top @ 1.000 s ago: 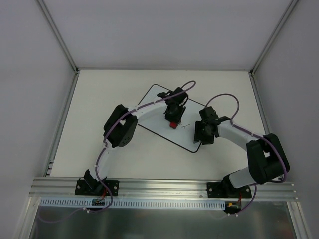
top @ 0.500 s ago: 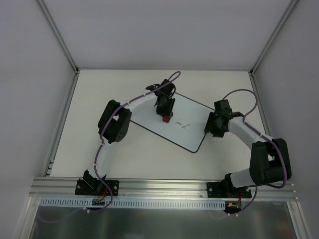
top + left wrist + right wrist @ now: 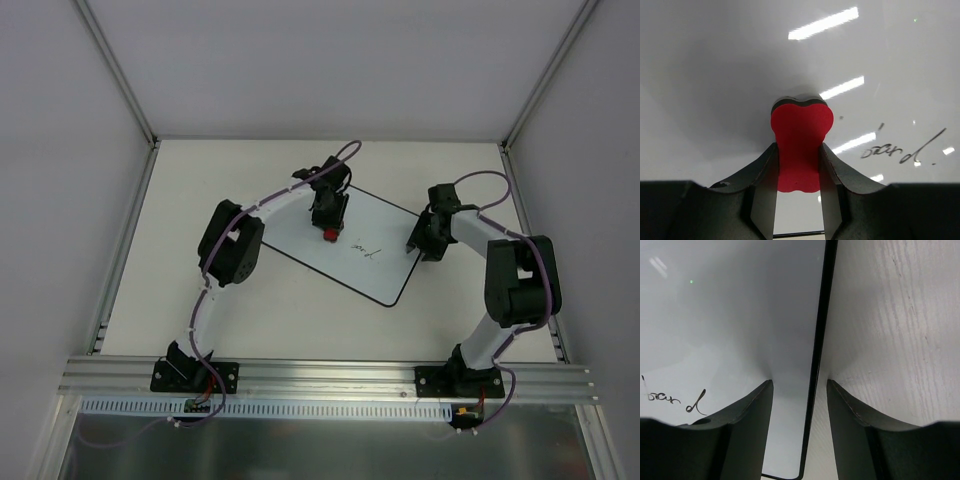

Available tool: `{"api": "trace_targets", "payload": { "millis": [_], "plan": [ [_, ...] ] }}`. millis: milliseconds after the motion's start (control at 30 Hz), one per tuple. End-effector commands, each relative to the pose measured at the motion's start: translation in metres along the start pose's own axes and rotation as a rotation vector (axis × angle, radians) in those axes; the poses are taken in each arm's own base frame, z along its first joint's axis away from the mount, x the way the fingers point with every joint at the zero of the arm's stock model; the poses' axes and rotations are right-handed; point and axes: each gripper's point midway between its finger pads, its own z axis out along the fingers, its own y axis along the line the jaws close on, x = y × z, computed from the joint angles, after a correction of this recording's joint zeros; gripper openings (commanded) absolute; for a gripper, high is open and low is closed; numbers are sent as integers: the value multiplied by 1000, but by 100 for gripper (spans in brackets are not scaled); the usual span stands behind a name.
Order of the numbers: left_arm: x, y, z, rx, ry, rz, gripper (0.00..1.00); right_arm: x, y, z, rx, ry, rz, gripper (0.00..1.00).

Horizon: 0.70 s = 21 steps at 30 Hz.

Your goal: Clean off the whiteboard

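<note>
Whiteboard (image 3: 390, 232) lies centre frame on tabletop (image 3: 250, 310). Your left fingers (image 3: 762, 195) clamp red eraser (image 3: 801, 135) on board, beside handwriting (image 3: 900, 150) not yet wiped. Your right fingers (image 3: 740, 430), slightly parted, straddle board's right edge, gripping nothing.

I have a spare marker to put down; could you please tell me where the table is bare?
Bare table: left of the left arm, beyond the whiteboard, and between its near edge and the rail. Crowded: the whiteboard, with the left end effector holding the eraser and the right end effector at its right edge.
</note>
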Motion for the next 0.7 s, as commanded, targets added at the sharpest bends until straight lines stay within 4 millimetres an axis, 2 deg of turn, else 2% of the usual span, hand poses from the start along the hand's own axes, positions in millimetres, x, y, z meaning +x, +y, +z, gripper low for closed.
{"api": "trace_targets", "payload": {
  "millis": [0,167,200,333,433,533,633,667],
  "plan": [
    [45,-28,21,16,138,39,8,3,10,4,-35,34,63,50],
    [66,-69,32,91,185,86,8,6,15,7,-54,46,94,49],
    [68,-85,31,114,183,112,8,6,16,6,-57,45,97,49],
    [87,-112,32,173,222,148,7,6,15,6,-55,42,100,49],
    [105,-121,33,176,253,174,7,5,15,6,-56,41,100,49],
    [109,-116,35,147,254,178,7,5,15,6,-55,40,100,49],
    [97,-92,32,92,236,113,4,6,15,7,-55,40,96,49],
    [85,-72,32,73,226,37,3,6,15,7,-55,40,97,50]
  ]
}}
